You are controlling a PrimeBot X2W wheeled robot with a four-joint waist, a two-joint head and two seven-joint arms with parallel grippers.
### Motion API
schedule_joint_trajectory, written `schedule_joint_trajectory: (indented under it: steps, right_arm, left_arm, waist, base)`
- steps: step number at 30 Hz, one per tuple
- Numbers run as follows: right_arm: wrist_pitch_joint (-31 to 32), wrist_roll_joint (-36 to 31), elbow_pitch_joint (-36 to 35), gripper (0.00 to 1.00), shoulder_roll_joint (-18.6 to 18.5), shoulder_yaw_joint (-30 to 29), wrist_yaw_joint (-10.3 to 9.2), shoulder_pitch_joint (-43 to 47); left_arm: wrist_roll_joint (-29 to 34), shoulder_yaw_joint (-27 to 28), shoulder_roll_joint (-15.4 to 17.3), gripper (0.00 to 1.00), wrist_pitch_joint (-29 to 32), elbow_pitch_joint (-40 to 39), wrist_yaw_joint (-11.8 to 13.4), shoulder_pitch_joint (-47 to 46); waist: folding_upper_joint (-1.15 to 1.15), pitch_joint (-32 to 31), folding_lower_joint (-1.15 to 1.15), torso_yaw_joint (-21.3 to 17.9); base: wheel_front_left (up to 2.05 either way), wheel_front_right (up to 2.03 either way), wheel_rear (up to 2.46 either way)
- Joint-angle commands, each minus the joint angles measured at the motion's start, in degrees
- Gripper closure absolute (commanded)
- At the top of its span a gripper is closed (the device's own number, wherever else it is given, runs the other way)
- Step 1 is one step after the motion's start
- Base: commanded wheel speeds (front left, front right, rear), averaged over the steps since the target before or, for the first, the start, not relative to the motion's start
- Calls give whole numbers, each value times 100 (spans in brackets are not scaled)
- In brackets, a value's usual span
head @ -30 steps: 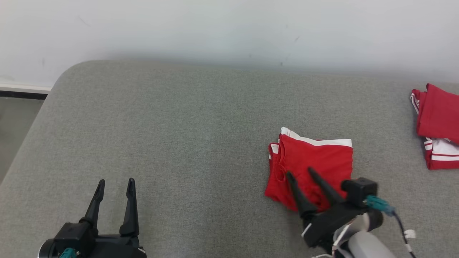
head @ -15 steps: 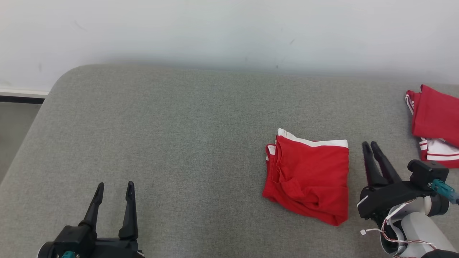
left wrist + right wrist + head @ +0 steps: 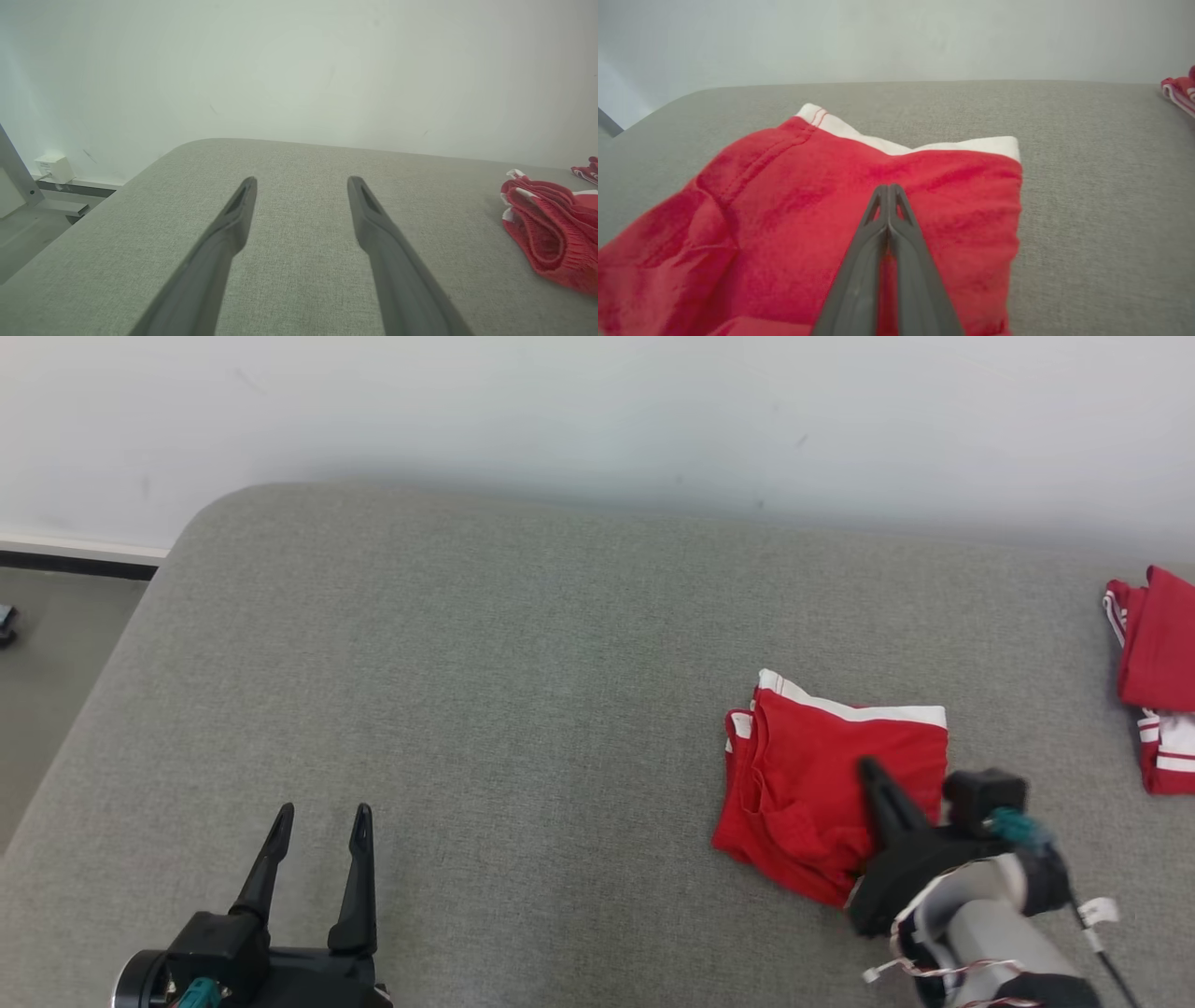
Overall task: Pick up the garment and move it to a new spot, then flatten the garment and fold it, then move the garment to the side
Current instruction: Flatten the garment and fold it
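Count: 2 grippers, 2 red garment bundles, 1 pad.

Left gripper [image 3: 323, 812]: jaws wide apart, nothing between them, parked over bare pad at near left. Left wrist view agrees [image 3: 302, 181].

Right gripper [image 3: 868, 767]: fingers pressed together, no cloth visibly pinched at the tips [image 3: 888, 186]. It sits over the near-right part of the garment [image 3: 812, 756]. Can't tell if it touches the cloth.

The garment lies right of centre on the pad, folded into a rough rectangle. Red knit, white band along the far edge, stitched seam down the left side, layered folds on the left, rumpled near corner [image 3: 794, 196].

Second bundle [image 3: 1158, 653]: far right edge, well apart from the first. Red with white striped trim, loosely piled.

Pad [image 3: 513, 663]: grey woven upholstery, matte, fine weave, rounded far-left corner.

Room: plain white wall [image 3: 560, 401] with a few scuffs just behind the pad. Grey floor [image 3: 56, 644] at left, dark strip [image 3: 75, 565] at the wall's foot. Small white box [image 3: 53, 167] low on the wall.
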Motion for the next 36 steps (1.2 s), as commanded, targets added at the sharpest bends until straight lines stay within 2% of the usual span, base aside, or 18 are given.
schedule_joint_trajectory:
  steps: [1,8,13,16,23,36]
  right_arm:
    - [-53,-3,75,100,119,107,-17,-14]
    - [-102,147,-78,100,541,632,-17,140]
    - [-103,214,-532,100,648,1013,-17,348]
    - [-104,257,-797,100,657,1015,-17,416]
    - [-105,66,-1448,100,662,622,-17,557]
    - [-105,-411,-2764,100,282,-542,-17,1431]
  left_arm:
    - [-16,-8,19,0,-17,16,12,-47]
    - [-43,5,18,0,-18,27,12,8]
    - [-10,-2,-11,0,-18,13,12,-1]
    - [5,-8,-7,0,-18,9,12,-30]
    - [58,68,32,0,-17,-3,12,43]
    - [135,296,65,0,-18,-77,16,265]
  waist:
    - [-1,-12,0,38]
    - [-1,-19,0,74]
    - [-1,-2,0,59]
    - [-1,0,0,3]
    - [-1,-68,0,-221]
    - [-1,-273,0,-852]
  base:
    - [0,0,0]
    - [0,0,0]
    - [0,0,0]
    - [0,0,0]
    - [0,0,0]
    - [0,0,0]
